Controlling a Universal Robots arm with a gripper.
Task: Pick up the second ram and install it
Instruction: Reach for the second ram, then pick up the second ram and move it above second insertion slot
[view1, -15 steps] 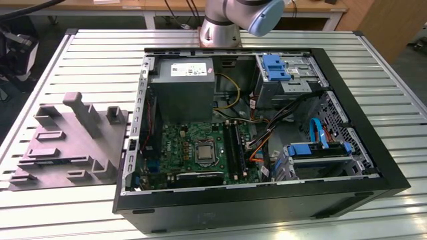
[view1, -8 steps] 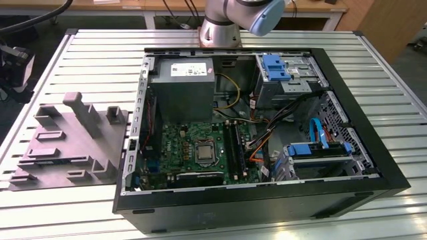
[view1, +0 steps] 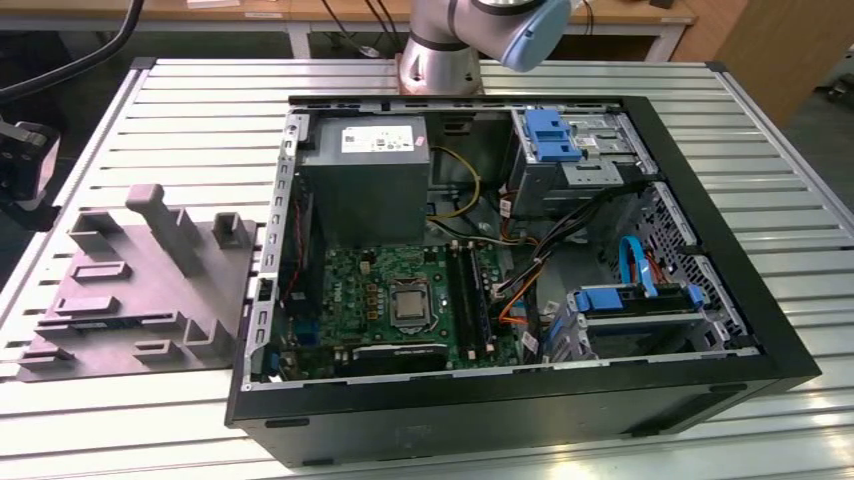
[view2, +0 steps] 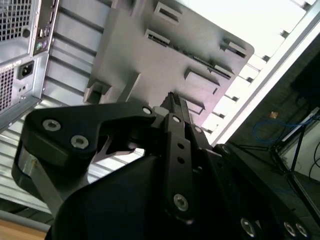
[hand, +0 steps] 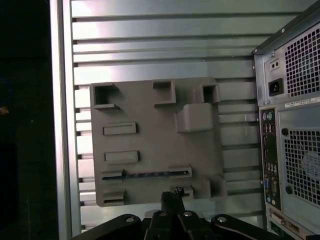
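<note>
My tool (hand: 170, 196): closed with nothing between the fingers, hanging above the grey holder tray (hand: 150, 145).
Second ram (hand: 145, 174): a dark blue strip standing on edge in one long slot of the tray, near my fingertips and not touched.
Tray: lies flat on the slatted metal desk (hand: 150, 50).
Computer case (view1: 534, 410): open, just beside the tray, with the green motherboard (view1: 380, 290) inside.

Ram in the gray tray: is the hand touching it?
Apart. In the first wrist view the ram lies in a tray slot, and bare tray shows between it and the hand.
</note>
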